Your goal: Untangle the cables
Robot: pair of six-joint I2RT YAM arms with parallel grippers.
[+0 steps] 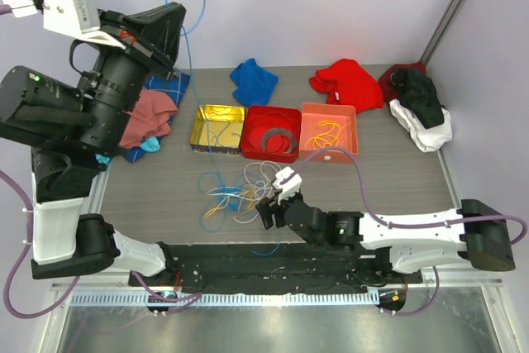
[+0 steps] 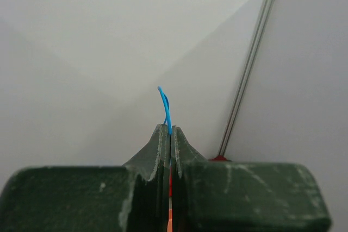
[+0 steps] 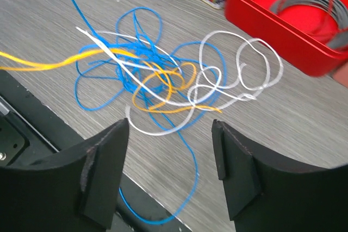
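Cables (image 1: 235, 193) are mostly one loose knot on the table (image 1: 397, 179), near-centre, just in front of the trays: blue, white, yellow and orange loops overlapping, with a yellow strand trailing off to the left. The blue cable (image 2: 167, 111) is the one I've got. My left gripper (image 2: 170, 134) has its jaws together, clamped on it, and a short curl pokes out past the tips. That arm is raised high at far left (image 1: 176, 16), so the blue line hangs from it, drops across the left side of the gold tin (image 1: 217, 128) and runs into the knot. My right gripper (image 3: 171, 134) sits low over the near edge of the knot with its jaws apart and nothing between them. A white loop lies just beyond the fingers (image 3: 103, 158), and a blue strand runs under the gap toward the table edge. Behind the knot, left to right: the gold tin with a few thin strands in it, the red tray (image 1: 252, 148) holding a grey ring (image 1: 277, 140), and the orange tray (image 1: 307, 121) with yellowish cable coiled inside. Cloths further out: a blue cloth (image 1: 253, 80) and a red cloth (image 1: 347, 84) at the far side, a dark and white pile (image 1: 421, 109) far right, and a pink cloth (image 1: 150, 113) under my left arm.
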